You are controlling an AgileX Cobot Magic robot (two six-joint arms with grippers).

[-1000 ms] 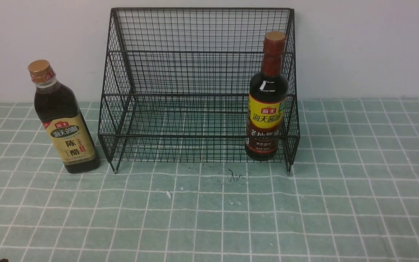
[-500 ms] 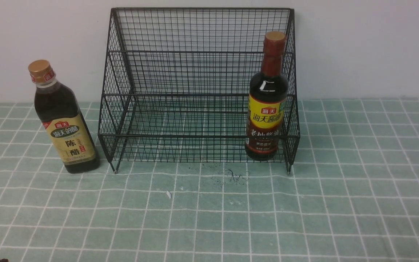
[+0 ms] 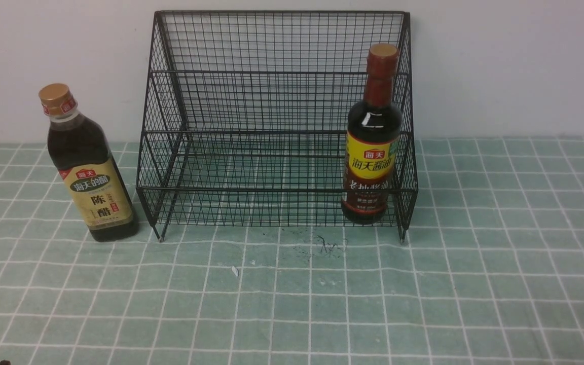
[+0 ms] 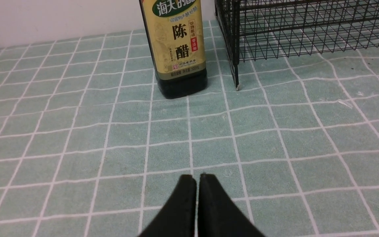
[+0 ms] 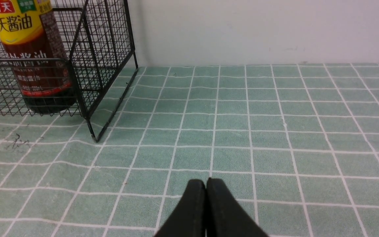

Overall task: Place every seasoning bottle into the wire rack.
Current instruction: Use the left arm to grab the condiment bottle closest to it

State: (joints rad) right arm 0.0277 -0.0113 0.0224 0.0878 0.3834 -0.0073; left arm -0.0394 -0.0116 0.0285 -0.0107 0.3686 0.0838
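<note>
The black wire rack [image 3: 277,76] stands against the back wall. The long-necked bottle [image 3: 371,137] with brown-red cap and yellow-and-red label stands upright inside the rack's lower tier at its right end; it also shows in the right wrist view [image 5: 28,52]. The broad-shouldered bottle [image 3: 86,165] with gold cap and tan label stands upright on the cloth just left of the rack, outside it; it also shows in the left wrist view [image 4: 178,49]. My left gripper [image 4: 194,177] is shut and empty, well short of that bottle. My right gripper [image 5: 206,182] is shut and empty, right of the rack.
A green checked cloth [image 3: 424,284] covers the table. A white wall runs close behind the rack. A small white scrap [image 3: 234,270] and dark smudges [image 3: 325,246] lie on the cloth in front of the rack. The rack's corner leg [image 4: 236,86] stands beside the tan-label bottle.
</note>
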